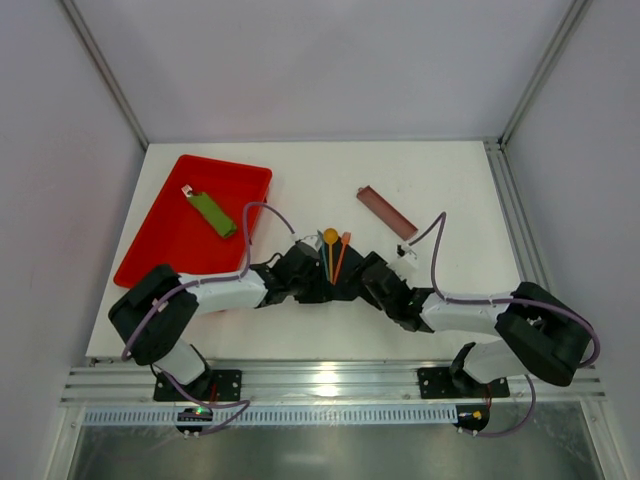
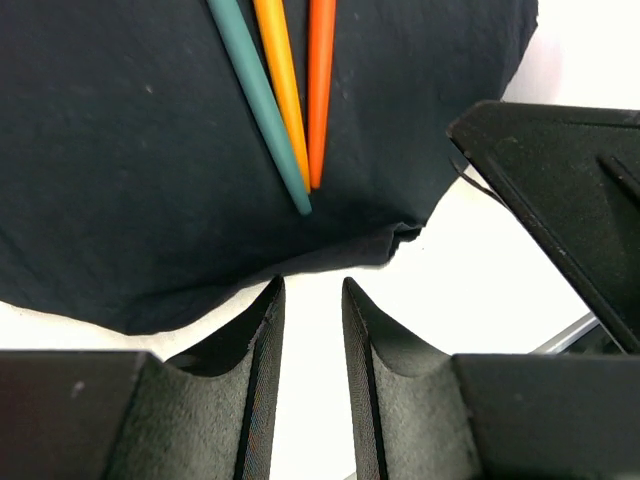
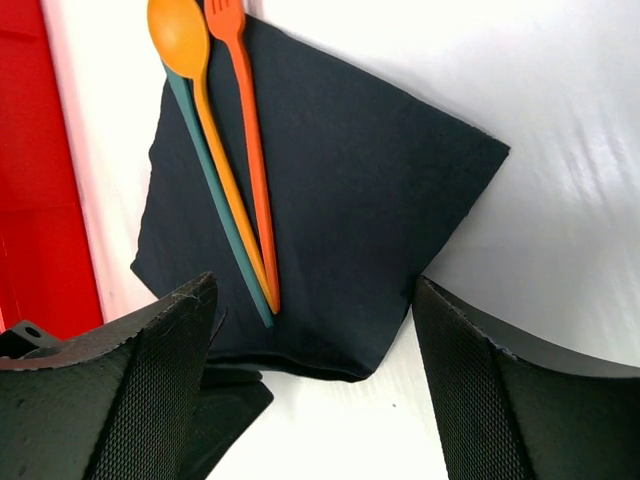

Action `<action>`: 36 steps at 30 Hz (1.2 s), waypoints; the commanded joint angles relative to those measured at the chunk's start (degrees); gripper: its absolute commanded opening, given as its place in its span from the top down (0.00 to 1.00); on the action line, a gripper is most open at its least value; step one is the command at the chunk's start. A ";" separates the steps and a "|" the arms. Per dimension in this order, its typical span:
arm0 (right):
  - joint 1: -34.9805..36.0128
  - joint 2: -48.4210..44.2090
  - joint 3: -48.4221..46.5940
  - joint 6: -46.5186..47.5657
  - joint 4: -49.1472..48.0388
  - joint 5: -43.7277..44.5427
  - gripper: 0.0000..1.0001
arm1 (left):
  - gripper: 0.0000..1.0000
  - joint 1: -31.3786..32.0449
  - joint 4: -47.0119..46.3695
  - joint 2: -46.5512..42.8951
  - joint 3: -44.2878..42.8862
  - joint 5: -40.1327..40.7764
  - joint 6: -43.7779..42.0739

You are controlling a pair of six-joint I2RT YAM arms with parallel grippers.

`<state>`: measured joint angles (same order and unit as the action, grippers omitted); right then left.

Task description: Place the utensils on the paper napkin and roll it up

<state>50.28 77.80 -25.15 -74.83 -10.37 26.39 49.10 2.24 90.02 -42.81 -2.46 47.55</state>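
Utensils (image 3: pixel 232 190), teal, yellow and orange, side by side on black paper napkin (image 3: pixel 350 200) at table centre, heads far, handle tips near. Left gripper (image 2: pixel 312 300) just beside napkin's near edge, jaws narrowly apart, empty. Right gripper (image 3: pixel 312 300) spread wide, empty. Red tray (image 1: pixel 160 230) far left.

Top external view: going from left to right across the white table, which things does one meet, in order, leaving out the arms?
The red tray, with the green piece lying in it → the utensils → the brown tray.
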 commanded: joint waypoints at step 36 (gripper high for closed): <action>-2.47 -2.83 -2.36 -1.64 12.04 4.02 0.19 | 0.69 -2.08 5.32 0.77 -5.62 6.06 -2.73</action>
<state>48.49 73.91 -25.78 -76.88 -0.67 29.21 47.94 7.60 90.04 -46.81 2.57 45.89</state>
